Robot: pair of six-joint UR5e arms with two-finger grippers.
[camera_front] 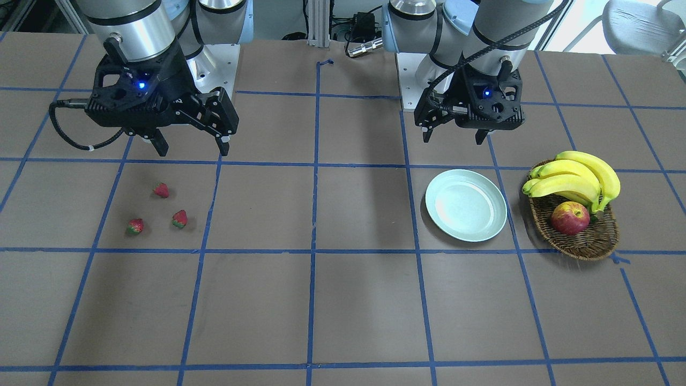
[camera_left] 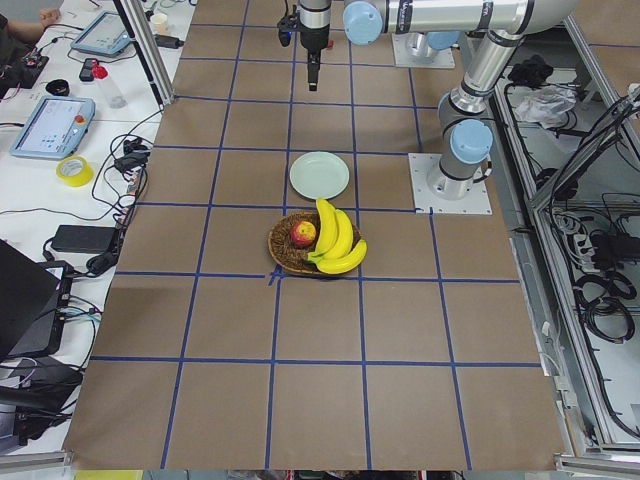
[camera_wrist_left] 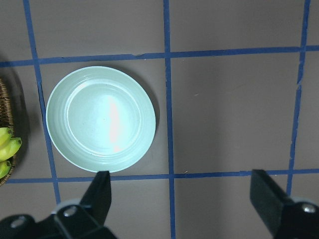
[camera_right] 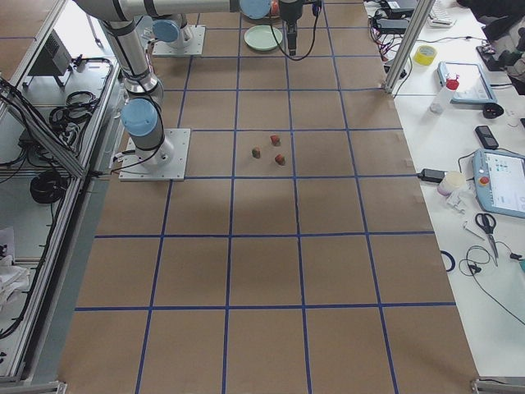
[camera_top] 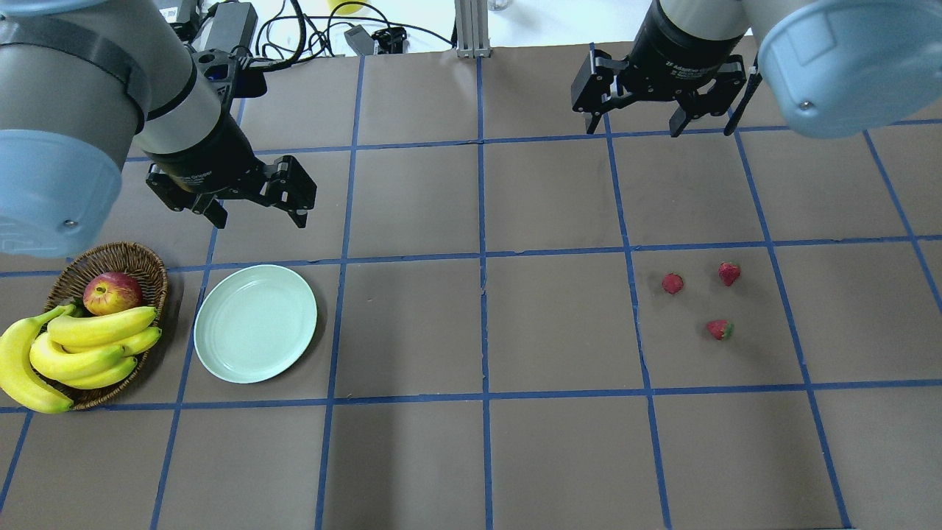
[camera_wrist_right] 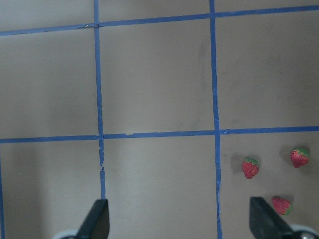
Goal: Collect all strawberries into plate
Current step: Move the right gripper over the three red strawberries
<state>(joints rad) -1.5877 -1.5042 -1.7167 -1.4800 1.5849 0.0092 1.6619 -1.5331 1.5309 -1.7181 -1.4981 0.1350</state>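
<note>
While none of the three strawberries had yet left the tabletop, you stood at the first step: the pick-up.

- Strawberries: loose, clustered together, well apart from the plate.
- Plate: bare, beside the basket.
- Right gripper: jaws wide apart, holding nothing, hanging near the fruit.
- Left gripper: jaws likewise spread, empty, near the plate.
- Next move, as I judge it: you needed to lower the right gripper over one berry and close gently.
</note>
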